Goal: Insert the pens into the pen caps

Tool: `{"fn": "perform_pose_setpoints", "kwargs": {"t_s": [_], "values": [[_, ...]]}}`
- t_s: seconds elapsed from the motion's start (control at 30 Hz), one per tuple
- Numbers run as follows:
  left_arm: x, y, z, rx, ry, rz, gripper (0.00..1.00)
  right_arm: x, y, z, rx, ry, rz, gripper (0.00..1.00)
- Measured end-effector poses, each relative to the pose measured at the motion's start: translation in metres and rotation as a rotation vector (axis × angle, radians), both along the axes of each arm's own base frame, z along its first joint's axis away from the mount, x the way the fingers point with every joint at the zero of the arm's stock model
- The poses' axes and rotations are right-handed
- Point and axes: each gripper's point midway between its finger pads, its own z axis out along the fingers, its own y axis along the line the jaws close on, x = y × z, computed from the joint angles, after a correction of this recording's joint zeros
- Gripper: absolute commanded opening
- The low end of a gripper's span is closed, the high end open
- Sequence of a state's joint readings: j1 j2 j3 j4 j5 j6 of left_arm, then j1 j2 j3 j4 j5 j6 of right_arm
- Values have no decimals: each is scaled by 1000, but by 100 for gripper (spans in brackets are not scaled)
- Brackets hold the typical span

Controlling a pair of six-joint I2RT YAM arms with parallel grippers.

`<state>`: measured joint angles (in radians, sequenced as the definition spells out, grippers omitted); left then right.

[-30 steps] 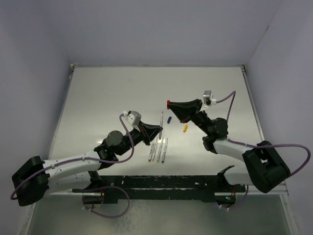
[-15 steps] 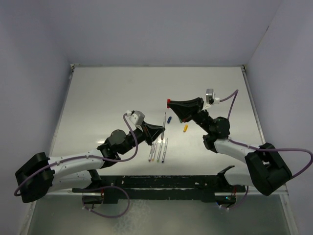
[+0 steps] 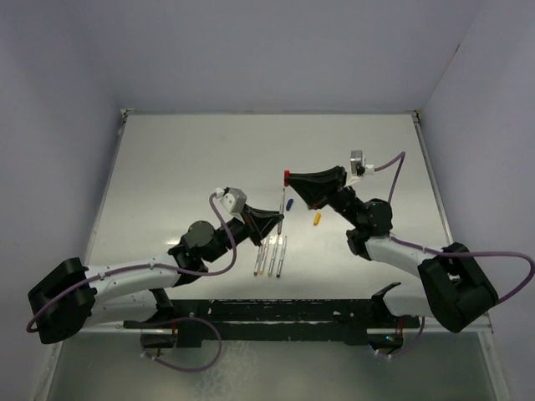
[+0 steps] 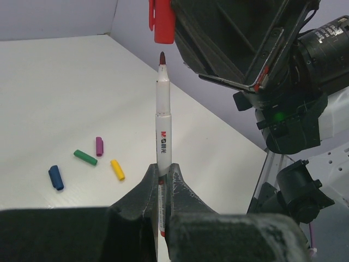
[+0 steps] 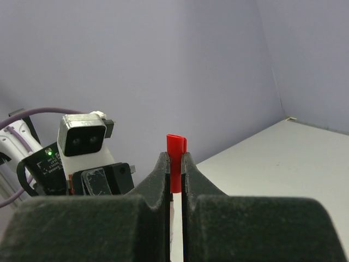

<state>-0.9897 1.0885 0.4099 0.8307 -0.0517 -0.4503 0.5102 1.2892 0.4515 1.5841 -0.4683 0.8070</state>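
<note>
While the left gripper [image 4: 162, 173] is pinched tight on the lower barrel of a pen [image 4: 163, 120], that pen stands upright in the left wrist view with its dark red tip uppermost. Printed lettering shows on the whitish barrel just above the fingers.

Directly above the tip hangs the red cap [image 4: 162, 22]. Tip and cap are closely in line but apart, with a narrow gap visible between them. The right gripper [image 5: 175, 164] is closed on this cap, one finger pressed against each side. In the right wrist view the cap's upper end stands clear above the fingertips.

In the top view both arms reach toward the middle of the table [image 3: 184, 167], and the two grippers meet above it.

Four pens [image 3: 270, 255] lie side by side on the table, just on the near side of the left gripper.

Four caps lie loose on the table surface, none touching another:
- blue cap [image 4: 55, 177]
- green cap [image 4: 85, 157]
- purple cap [image 4: 99, 146], close beside the green one
- yellow cap [image 4: 117, 170]
</note>
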Motion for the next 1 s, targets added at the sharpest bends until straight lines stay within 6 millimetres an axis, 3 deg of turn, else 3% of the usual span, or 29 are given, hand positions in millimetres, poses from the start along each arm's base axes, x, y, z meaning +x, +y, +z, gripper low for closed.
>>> {"fn": "perform_pose_setpoints", "kwargs": {"t_s": [0.33,1.0], "values": [[2,-5,-5,16,8,-7,0,0,0,2,8,6,7,0],[2,-2,8,-14,-20,2,0,-1,0,3,18,18,17,0]]}}
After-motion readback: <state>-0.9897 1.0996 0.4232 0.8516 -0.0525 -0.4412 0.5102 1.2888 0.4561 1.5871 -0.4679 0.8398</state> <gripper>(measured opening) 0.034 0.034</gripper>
